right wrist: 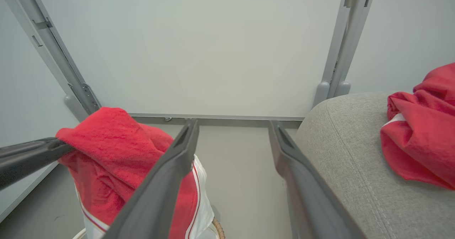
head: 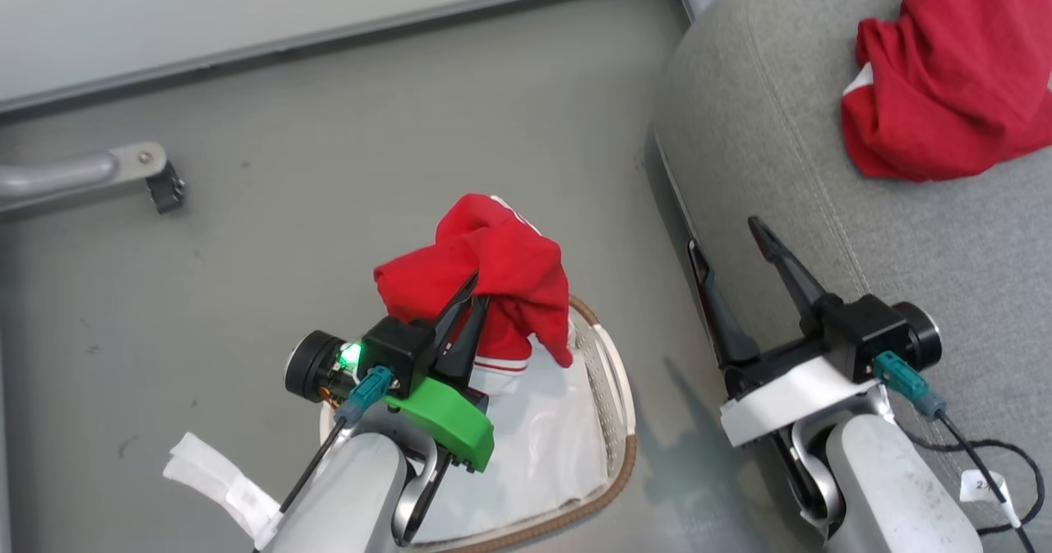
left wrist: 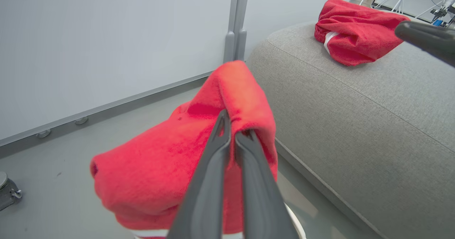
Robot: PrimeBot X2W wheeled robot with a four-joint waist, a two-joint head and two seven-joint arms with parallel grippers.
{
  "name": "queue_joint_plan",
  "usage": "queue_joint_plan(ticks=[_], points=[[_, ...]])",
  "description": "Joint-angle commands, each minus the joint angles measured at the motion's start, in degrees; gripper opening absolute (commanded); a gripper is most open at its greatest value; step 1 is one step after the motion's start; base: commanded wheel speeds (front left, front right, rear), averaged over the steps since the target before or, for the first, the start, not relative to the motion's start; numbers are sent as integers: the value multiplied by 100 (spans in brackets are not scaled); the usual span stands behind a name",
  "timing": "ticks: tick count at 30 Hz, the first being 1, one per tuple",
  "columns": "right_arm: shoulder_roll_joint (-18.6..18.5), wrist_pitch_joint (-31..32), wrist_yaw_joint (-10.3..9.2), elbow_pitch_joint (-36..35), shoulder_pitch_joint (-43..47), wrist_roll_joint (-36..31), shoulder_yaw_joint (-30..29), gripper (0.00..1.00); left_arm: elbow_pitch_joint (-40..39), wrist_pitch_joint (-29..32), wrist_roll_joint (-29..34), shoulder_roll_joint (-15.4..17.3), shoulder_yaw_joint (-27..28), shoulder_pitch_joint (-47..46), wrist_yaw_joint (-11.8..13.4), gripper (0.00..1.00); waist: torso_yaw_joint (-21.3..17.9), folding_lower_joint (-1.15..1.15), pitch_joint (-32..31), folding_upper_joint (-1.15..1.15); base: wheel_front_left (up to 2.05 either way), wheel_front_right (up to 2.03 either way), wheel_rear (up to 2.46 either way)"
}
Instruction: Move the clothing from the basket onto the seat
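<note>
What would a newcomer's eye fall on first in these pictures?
A red garment hangs over the white basket, pinched in the shut fingers of the left gripper. A second red garment lies crumpled on the grey seat, while the right gripper stands open near its edge.

You have open floor (head: 345, 150) left of the basket (head: 612, 389) and a narrow strip between it and the seat (head: 764, 126), where the right gripper (head: 726, 234) hangs with jaws spread. A red garment (head: 945, 85) fills the seat's far corner; its nearer part is free.
</note>
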Motion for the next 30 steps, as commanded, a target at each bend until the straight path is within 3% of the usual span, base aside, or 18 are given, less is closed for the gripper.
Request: queue_joint_plan(ticks=[1, 20, 30], points=[[-1, -25, -8, 39, 139, 5, 5, 100, -146, -3, 44, -15, 59, 133, -15, 0, 221, 0, -406, 0, 0, 0, 0], [118, -25, -8, 289, 908, -9, 232, 100, -1658, -3, -130, -66, 551, 483, -16, 0, 372, 0, -1410, 0, 0, 0, 0], [64, -26, -8, 236, 640, 90, 1102, 100, -1789, -3, -234, -72, 338, 481, -15, 0, 480, 0, -1419, 0, 0, 0, 0]])
